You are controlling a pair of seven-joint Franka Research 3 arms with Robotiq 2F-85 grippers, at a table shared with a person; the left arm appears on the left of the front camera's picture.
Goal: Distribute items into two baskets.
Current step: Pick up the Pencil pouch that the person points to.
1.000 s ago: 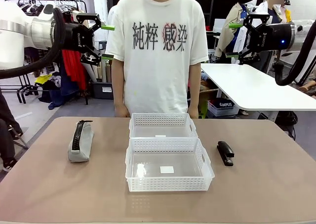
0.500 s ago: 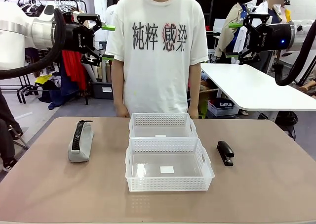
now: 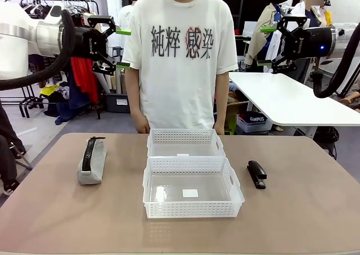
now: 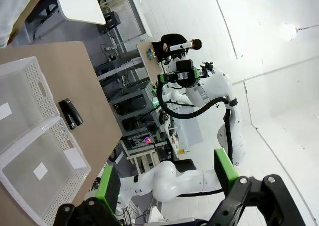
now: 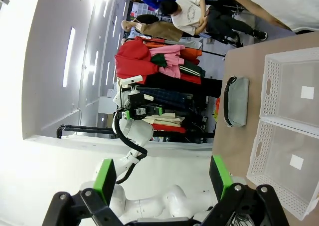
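The worktop carries four things, with bare surface around most of them. Two baskets stand in the middle, one behind the other, their long sides touching: the near basket is set back from the robot's edge by a broad bare strip, and the far basket sits close to the far edge, where one person stands with arms hanging down, hands just behind that edge. Each basket shows one small white label on its bottom. One grey pouch lies to the robot's left, zipper up, its length running away from the robot; it is well apart from the baskets, with open worktop between them and more between it and the left edge. One black stapler lies to the robot's right, just beside the near basket's right wall but not touching it, with a wide bare stretch from there to the right edge. There are two tools, both high above the worktop, level with the person's chest. The left tool is over the left side and the right tool over the right, and both point inward. Each is spread wide, its green pads far apart and pinching nothing. In each wrist view, the pouch or the stapler lies far off beyond the fingers.
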